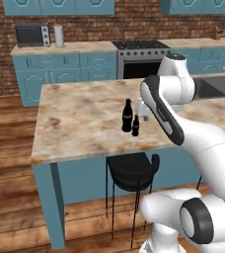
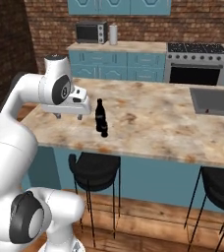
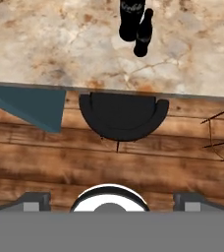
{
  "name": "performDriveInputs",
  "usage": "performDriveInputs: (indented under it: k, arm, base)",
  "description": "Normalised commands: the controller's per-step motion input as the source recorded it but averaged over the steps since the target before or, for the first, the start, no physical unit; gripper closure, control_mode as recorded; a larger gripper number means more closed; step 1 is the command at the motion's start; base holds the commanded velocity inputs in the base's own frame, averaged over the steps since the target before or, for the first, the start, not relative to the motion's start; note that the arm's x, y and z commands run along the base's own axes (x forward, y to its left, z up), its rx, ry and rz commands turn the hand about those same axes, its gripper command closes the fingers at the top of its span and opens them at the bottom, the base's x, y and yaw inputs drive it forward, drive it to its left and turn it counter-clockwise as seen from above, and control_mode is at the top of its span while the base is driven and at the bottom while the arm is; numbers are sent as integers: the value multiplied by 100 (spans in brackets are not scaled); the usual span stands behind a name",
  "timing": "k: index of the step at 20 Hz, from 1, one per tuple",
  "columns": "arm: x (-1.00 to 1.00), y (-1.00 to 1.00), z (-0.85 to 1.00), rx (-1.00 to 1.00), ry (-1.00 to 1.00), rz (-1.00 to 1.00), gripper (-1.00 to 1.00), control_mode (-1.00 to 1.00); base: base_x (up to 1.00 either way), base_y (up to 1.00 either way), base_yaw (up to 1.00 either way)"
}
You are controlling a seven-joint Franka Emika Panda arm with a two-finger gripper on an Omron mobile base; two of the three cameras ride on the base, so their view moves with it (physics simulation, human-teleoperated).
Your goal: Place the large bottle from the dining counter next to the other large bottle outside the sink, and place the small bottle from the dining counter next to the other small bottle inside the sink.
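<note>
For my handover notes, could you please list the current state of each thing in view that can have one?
gripper: open, empty, apart from the bottles.
large bottle: upright on the dining counter, not held.
small bottle: upright beside the large bottle, not held.
sink: nothing visible in the part shown.
stool: standing under the counter edge.

A red brick wall (image 1: 134, 27) backs teal cabinets (image 1: 50, 71) holding a microwave (image 1: 31, 34) and a stove (image 1: 140, 57), while black stools (image 2: 95, 172) stand on the wooden plank floor (image 1: 8, 168).
</note>
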Motion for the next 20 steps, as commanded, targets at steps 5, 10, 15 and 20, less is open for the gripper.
performDriveInputs:
  k: [5, 10, 15, 20]
  arm:
    - [0, 0, 0, 0, 0, 0, -100, 100]
    - [0, 0, 0, 0, 0, 0, -100, 100]
    - [0, 0, 0, 0, 0, 0, -100, -100]
    - [1, 0, -9, 0, 0, 0, -100, -100]
  base:
    - [53, 0, 0]
    - [44, 0, 0]
    - [1, 0, 0]
    - [0, 0, 0]
